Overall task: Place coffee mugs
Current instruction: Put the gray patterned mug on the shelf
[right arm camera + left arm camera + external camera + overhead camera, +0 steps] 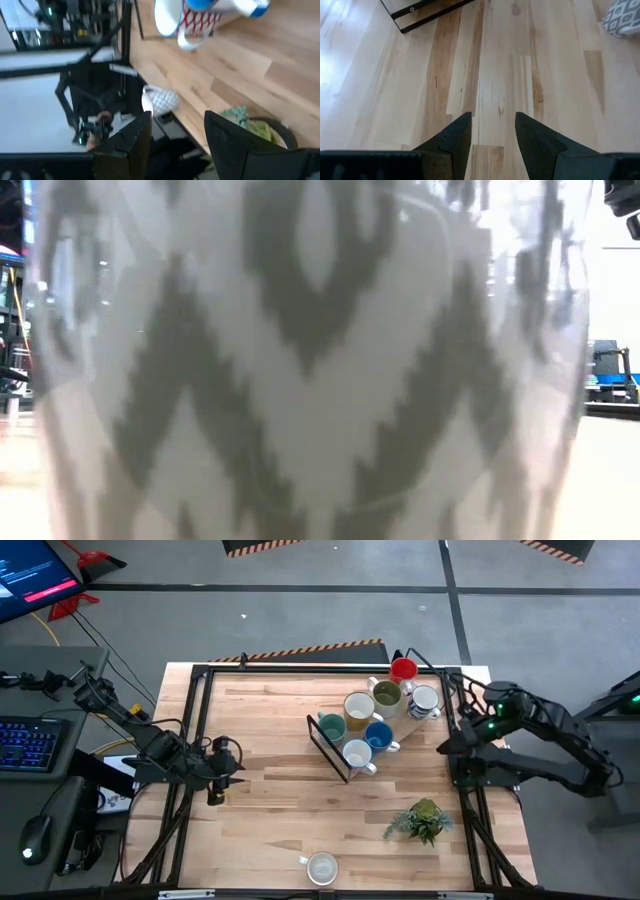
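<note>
Mugs (372, 722) cluster on rack (328, 747) at 1 o'clock; patterned mug (321, 867) sits alone at 6. Left end effector (217, 786) at 9 and right end effector (447, 747) at 3, both open, empty.

Table (270, 740): pale wood planks, smooth, lightly glossy.
Table frame (200, 720): black metal bars.
Coffee mugs (372, 718): glazed ceramic, shiny.
Patterned mug (300, 360): glossy, grey-and-white.
Left gripper (492, 145) fingers (455, 137): matt black plastic.

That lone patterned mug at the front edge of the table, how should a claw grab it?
Probably from straight above, pinching the rim. The patterned mug stands upright, mouth open to the top, alone on bare wood. Its handle points toward the left arm's side, so grip the rim wall elsewhere.
</note>
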{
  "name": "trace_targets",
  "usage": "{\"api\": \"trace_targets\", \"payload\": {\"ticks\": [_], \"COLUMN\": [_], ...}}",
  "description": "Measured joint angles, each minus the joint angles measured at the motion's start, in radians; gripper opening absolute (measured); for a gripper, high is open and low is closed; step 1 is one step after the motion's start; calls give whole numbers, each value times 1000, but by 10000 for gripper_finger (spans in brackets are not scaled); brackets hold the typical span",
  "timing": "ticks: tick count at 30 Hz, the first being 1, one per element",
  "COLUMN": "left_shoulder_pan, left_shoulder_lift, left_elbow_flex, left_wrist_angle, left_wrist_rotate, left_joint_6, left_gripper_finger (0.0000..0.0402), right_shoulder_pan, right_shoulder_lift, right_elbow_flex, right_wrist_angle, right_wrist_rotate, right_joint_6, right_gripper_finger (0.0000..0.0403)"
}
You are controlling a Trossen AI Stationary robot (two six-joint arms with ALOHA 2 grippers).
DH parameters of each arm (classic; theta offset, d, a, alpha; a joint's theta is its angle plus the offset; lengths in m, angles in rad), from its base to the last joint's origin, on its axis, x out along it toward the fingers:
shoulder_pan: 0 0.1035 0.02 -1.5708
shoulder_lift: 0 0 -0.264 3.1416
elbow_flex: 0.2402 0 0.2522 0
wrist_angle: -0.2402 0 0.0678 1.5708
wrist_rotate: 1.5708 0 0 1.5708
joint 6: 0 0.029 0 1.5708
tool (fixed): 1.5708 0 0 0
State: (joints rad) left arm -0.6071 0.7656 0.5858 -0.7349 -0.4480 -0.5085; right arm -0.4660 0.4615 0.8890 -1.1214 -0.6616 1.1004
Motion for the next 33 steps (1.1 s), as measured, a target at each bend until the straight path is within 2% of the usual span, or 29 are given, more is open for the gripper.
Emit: {"api": "trace_targets", "payload": {"ticks": [3,7,10,14,21,27,29,33], "left_shoulder_pan": [0,0,0,0,0,0,0,1], "left_shoulder_lift": [0,0,0,0,0,0,0,0], "left_elbow_flex": [0,0,0,0,0,0,0,0], "left_wrist_angle": [0,0,0,-1,-1,-1,-1,0], "left_wrist_rotate": [0,0,0,0,0,0,0,54], "left_joint_6": [-22,-22,-23,-40,-40,-41,-75,-294], "left_gripper_finger": [142,142,142,142,142,142,142,142], "right_shoulder_pan": [64,167,273,463,856,1039,1077,1144], "right_shoulder_lift": [12,39,77,155,324,432,468,547], "right_elbow_flex": [0,0,0,0,0,0,0,0], "right_wrist_angle": [34,156,238,350,707,816,813,830], "right_wrist_rotate": [18,138,180,235,400,569,613,638], "right_joint_6": [9,21,35,70,44,58,83,137], "right_gripper_finger": [167,167,167,167,167,167,167,167]}}
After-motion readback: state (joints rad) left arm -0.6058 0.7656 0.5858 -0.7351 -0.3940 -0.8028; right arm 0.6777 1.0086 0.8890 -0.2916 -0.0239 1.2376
